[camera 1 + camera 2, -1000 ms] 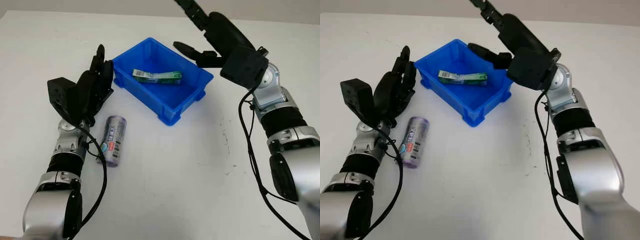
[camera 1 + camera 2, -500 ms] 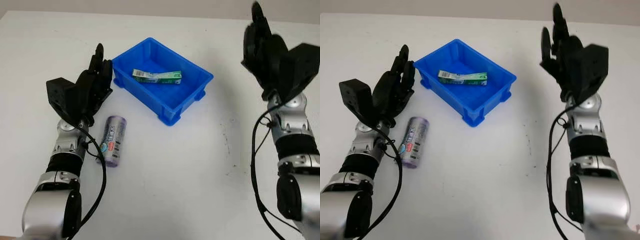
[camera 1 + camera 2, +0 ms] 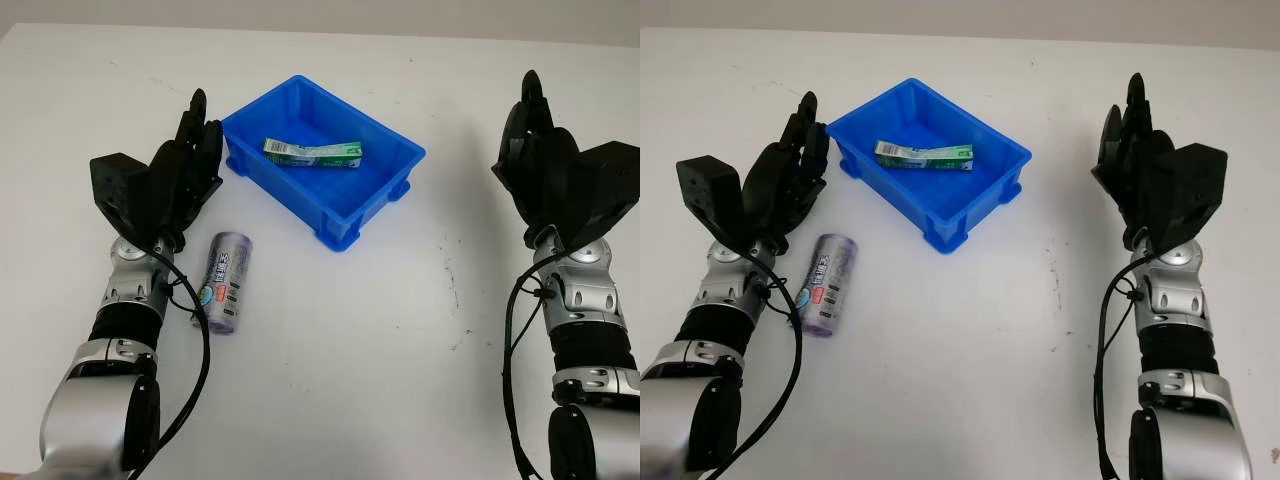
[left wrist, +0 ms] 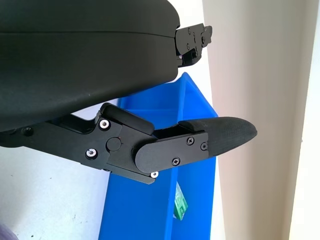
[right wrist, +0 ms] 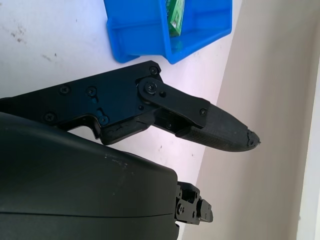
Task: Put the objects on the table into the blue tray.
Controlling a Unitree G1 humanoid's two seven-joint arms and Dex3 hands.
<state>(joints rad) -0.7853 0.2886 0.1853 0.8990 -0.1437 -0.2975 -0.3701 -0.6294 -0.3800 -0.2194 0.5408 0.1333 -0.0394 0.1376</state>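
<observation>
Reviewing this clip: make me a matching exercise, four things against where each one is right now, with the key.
Things:
1. green box
2. purple can
3. left hand
4. right hand

Places:
A. lying on the table outside the tray
B. open, raised at the table's right side, away from the tray
C. lying inside the blue tray
D. open, beside the tray's left end, above the can

Pairs: 1-C, 2-A, 3-D, 4-B
</observation>
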